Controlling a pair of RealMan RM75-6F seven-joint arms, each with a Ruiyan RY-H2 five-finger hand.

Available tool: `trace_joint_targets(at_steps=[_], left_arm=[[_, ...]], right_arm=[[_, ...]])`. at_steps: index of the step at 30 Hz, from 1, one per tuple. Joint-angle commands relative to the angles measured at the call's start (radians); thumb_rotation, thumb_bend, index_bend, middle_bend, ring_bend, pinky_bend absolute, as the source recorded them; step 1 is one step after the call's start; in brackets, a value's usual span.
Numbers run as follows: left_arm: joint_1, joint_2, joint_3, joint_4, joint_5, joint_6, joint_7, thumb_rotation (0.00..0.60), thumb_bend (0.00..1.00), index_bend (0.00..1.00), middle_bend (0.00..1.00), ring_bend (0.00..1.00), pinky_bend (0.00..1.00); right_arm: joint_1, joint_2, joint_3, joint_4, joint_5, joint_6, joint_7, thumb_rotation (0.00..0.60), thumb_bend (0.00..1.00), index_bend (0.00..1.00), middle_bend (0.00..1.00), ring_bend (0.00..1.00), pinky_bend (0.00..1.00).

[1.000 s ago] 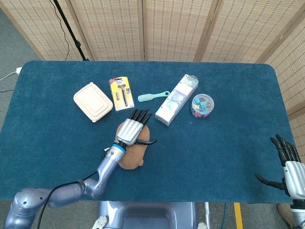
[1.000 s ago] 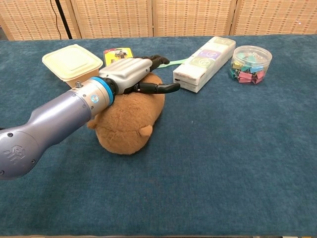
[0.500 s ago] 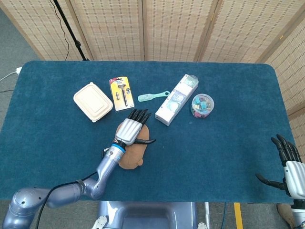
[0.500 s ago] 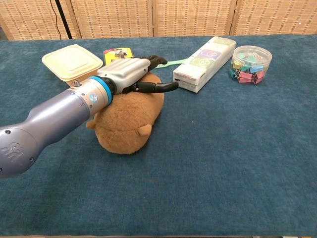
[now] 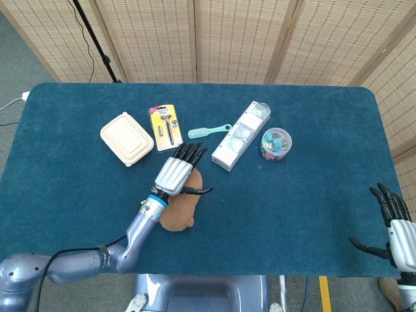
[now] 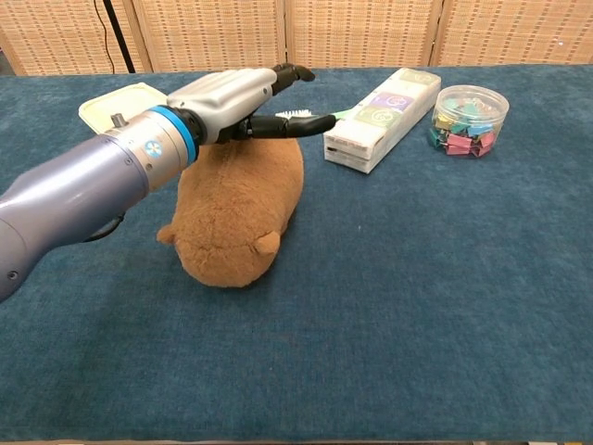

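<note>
My left hand (image 6: 232, 97) now hovers clear above the brown plush toy (image 6: 236, 218); a second ago its palm lay on the toy's back. My fingers (image 6: 283, 74) stretch forward, apart and holding nothing, with the thumb reaching out to the side. In the head view the same hand (image 5: 174, 174) sits a little further up the bench than before, the fingers (image 5: 190, 153) pointing toward the far edge.

The plush toy lies directly under my palm and wrist, flat on the blue bench (image 5: 292, 195), in the same spot as before.

Just past my fingertips lies the green hairbrush (image 5: 208, 132). To their left front is the razor pack (image 5: 164, 127), and further left the beige lidded box (image 5: 127, 138). To the right of my fingertips lies the long white box (image 6: 382, 118), and beyond it the round tub of coloured clips (image 6: 468, 120). None of these has moved.

My right hand (image 5: 396, 227) hangs well apart at the near right corner of the bench, fingers spread and holding nothing, as it did a second ago.
</note>
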Motion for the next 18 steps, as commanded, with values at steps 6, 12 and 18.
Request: trace_joint_targets(at_steps=[6, 12, 18], left_arm=[[0.086, 0.229, 0.015, -0.282, 0.006, 0.094, 0.087, 0.009, 0.0, 0.0, 0.0, 0.0, 0.0], [0.226, 0.418, 0.109, -0.367, 0.077, 0.189, 0.016, 0.001, 0.0, 0.0, 0.0, 0.0, 0.0], [0.362, 0.491, 0.202, -0.285, 0.206, 0.312, -0.19, 0.014, 0.0, 0.0, 0.0, 0.0, 0.0]], right_arm=[[0.001, -0.003, -0.005, -0.005, -0.009, -0.002, -0.011, 0.6, 0.0, 0.0, 0.0, 0.0, 0.0], [0.001, -0.008, -0.011, -0.011, -0.021, 0.0, -0.03, 0.6, 0.0, 0.0, 0.0, 0.0, 0.0], [0.0, -0.014, -0.013, -0.013, -0.027, 0.003, -0.055, 0.6, 0.0, 0.0, 0.0, 0.0, 0.0]])
